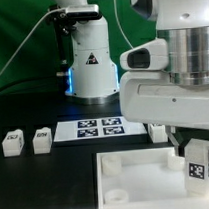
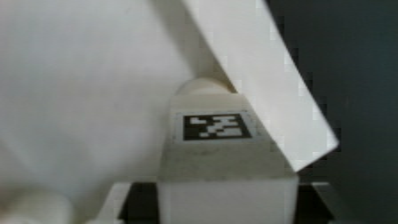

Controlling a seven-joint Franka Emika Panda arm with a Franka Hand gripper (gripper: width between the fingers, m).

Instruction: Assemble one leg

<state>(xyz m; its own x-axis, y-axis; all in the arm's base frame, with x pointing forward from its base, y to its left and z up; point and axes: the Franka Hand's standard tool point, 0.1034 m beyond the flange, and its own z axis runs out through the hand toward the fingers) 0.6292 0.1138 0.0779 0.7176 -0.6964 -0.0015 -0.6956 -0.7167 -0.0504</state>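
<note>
My gripper (image 1: pixel 195 150) is shut on a leg (image 1: pixel 196 165), a small white block with a black-and-white tag facing the camera. It holds the leg upright at the right near corner of the large white tray-like part (image 1: pixel 128 186). In the wrist view the leg (image 2: pixel 217 130) sits between the dark fingers (image 2: pixel 139 200), and the tray part (image 2: pixel 89 100) fills the area behind it. Two more legs (image 1: pixel 12 142) (image 1: pixel 42 139) stand at the exterior view's left. Another leg (image 1: pixel 157 132) stands right of the marker board.
The marker board (image 1: pixel 97 127) lies flat on the black table behind the tray part. The arm's white base (image 1: pixel 90 58) stands at the back. The tray part has round corner sockets (image 1: pixel 117 164).
</note>
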